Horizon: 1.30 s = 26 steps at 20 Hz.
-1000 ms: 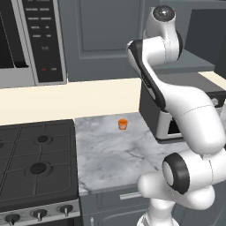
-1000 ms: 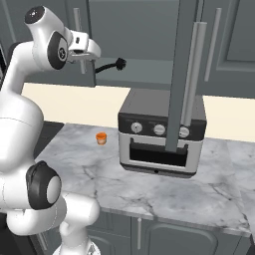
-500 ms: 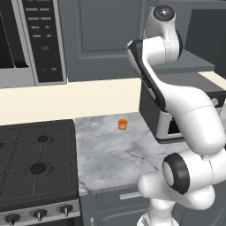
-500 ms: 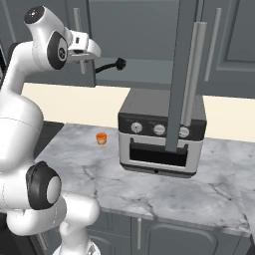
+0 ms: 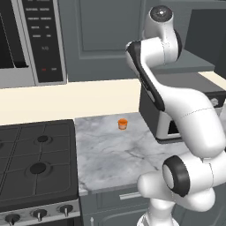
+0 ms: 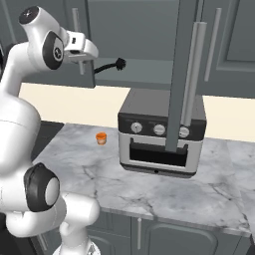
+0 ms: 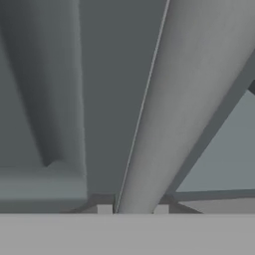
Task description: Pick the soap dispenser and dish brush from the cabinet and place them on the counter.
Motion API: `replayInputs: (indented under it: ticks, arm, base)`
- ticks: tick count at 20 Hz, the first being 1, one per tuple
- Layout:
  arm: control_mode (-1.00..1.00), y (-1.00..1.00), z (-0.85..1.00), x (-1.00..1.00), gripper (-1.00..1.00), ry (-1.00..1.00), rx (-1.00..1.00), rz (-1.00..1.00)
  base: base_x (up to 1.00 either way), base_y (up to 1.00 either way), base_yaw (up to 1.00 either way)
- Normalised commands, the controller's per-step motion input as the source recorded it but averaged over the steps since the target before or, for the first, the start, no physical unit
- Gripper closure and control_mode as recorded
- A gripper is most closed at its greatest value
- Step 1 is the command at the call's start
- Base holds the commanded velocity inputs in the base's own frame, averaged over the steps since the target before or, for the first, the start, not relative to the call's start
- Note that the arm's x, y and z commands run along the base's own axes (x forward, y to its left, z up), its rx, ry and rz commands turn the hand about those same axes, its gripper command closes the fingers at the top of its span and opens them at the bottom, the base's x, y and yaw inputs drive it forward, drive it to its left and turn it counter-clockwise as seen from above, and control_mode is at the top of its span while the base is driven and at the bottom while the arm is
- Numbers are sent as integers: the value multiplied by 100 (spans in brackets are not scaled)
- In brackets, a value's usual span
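My gripper [image 7: 132, 209] is shut on the long vertical metal handle [image 7: 169, 124] of a slightly open grey-blue cabinet door [image 7: 60, 89]. In the right base view the gripper [image 6: 79, 55] sits on that handle [image 6: 75, 22], up at the cabinet's left side. The dish brush [image 6: 110, 66], a slim black stick with a round head, lies on the inner shelf just right of my hand. The neighbouring cabinet door [image 6: 180, 74] stands open, edge-on. The soap dispenser is hidden. The marble counter [image 6: 164, 189] lies below.
A toaster oven [image 6: 159, 134] stands on the counter under the open door, and a tiny orange cup [image 6: 101, 138] sits to its left. The black gas stove [image 5: 35, 163] borders the counter [image 5: 114, 154] on the left, with the microwave [image 5: 26, 39] above it.
The gripper's jaws have shut on the cabinet door handle. The arm has moved slightly left and the door has begun to open; the brush sits where it was.
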Motion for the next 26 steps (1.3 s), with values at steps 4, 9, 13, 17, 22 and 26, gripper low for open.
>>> replayInputs:
  ticks: [4,9,13,17,22,26]
  arm:
    - [-100,22,5,-33,100,-3,-5,-4]
    - [-100,25,3,-33,100,-2,-6,-5]
    - [-100,28,0,-30,100,0,-7,-5]
    - [-100,27,2,-29,100,-1,-6,-6]
    - [-100,26,3,-29,100,-1,-6,-6]
    - [-100,24,1,-26,100,0,-3,-8]
  base:
    - [0,0,0]
    - [0,0,0]
    - [0,0,0]
    - [0,0,0]
    - [0,0,0]
    - [0,0,0]
